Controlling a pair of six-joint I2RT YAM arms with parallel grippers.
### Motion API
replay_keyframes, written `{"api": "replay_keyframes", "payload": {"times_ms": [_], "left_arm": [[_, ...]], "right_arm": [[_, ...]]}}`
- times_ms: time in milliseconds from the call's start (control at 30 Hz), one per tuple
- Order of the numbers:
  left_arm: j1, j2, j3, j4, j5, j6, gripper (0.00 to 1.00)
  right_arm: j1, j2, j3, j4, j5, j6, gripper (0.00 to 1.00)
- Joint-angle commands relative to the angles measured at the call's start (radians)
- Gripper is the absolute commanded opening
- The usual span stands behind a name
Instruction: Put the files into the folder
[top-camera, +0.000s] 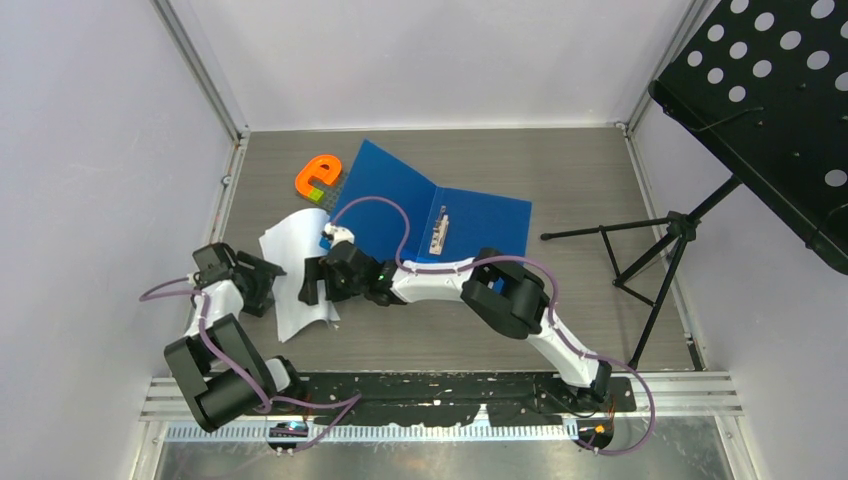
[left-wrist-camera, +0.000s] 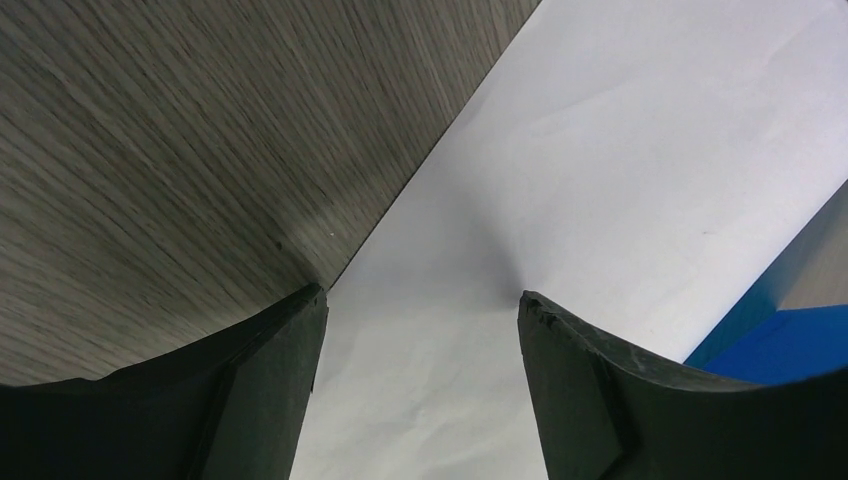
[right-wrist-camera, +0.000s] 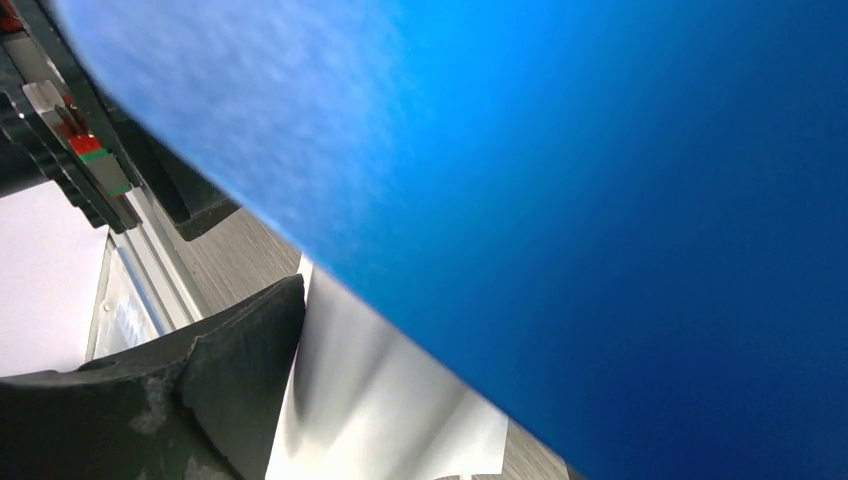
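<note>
The blue folder (top-camera: 480, 220) lies open at the table's middle, its metal clip (top-camera: 438, 232) along the spine and its left flap tilted up. The files (top-camera: 292, 262), white sheets, lie curled just left of it. My left gripper (top-camera: 262, 285) is at their left edge. In the left wrist view it (left-wrist-camera: 420, 300) is open with the files (left-wrist-camera: 600, 150) under and between its fingers (left-wrist-camera: 270, 390). My right gripper (top-camera: 312, 280) is at their right edge. In the right wrist view the folder (right-wrist-camera: 600, 200) hides one finger. The other finger (right-wrist-camera: 230, 370) touches the upcurled files (right-wrist-camera: 380, 400).
An orange letter-shaped object (top-camera: 318, 176) lies beside the folder's far left corner. A black perforated music stand (top-camera: 770, 90) with tripod legs (top-camera: 650, 255) stands at the right. White walls enclose the table (top-camera: 560, 170).
</note>
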Motion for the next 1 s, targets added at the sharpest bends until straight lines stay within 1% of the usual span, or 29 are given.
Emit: {"api": "replay_keyframes", "payload": {"times_ms": [0,100,133,167,200,233,267,300,333,367,433,533,667,833,967], "left_arm": [[-0.011,0.047,-0.099,-0.147,0.023,0.035,0.75],[-0.011,0.043,-0.104,-0.146,0.034,0.037,0.74],[-0.011,0.039,-0.104,-0.147,0.038,0.038,0.74],[-0.011,0.033,-0.101,-0.152,0.041,0.039,0.74],[-0.011,0.022,-0.096,-0.165,0.043,0.043,0.74],[-0.011,0.006,-0.09,-0.179,0.038,0.046,0.74],[-0.011,-0.014,-0.08,-0.199,0.032,0.049,0.74],[-0.011,-0.038,-0.07,-0.221,0.023,0.05,0.75],[-0.011,-0.068,-0.06,-0.246,0.009,0.051,0.76],[-0.011,-0.097,-0.044,-0.271,-0.004,0.051,0.77],[-0.011,-0.164,-0.008,-0.325,-0.037,0.052,0.79],[-0.011,-0.265,0.074,-0.398,-0.095,0.056,0.82],[-0.011,-0.367,0.195,-0.467,-0.16,0.08,0.87],[-0.012,-0.481,0.357,-0.504,-0.203,0.109,0.9],[-0.013,-0.52,0.441,-0.477,-0.176,0.094,0.93]], "right_arm": [[0.001,0.021,0.065,-0.073,-0.023,-0.039,0.87],[0.001,0.013,0.065,-0.079,-0.028,-0.049,0.81],[0.001,0.006,0.064,-0.079,-0.028,-0.057,0.77],[0.001,0.001,0.064,-0.08,-0.031,-0.063,0.72],[0.001,-0.007,0.069,-0.083,-0.033,-0.08,0.68],[0.001,-0.013,0.081,-0.094,-0.036,-0.089,0.6],[0.001,-0.015,0.088,-0.098,-0.049,-0.111,0.57],[0.001,-0.02,0.107,-0.107,-0.057,-0.122,0.5],[0.001,-0.022,0.116,-0.113,-0.071,-0.144,0.46],[0.001,-0.027,0.131,-0.119,-0.081,-0.153,0.4],[0.001,-0.039,0.145,-0.12,-0.114,-0.179,0.35],[0.002,-0.062,0.145,-0.118,-0.183,-0.213,0.32],[0.007,-0.117,0.129,-0.136,-0.221,-0.254,0.31],[0.01,-0.214,0.13,-0.207,-0.186,-0.332,0.31],[0.009,-0.301,0.137,-0.255,-0.165,-0.376,0.31]]}}
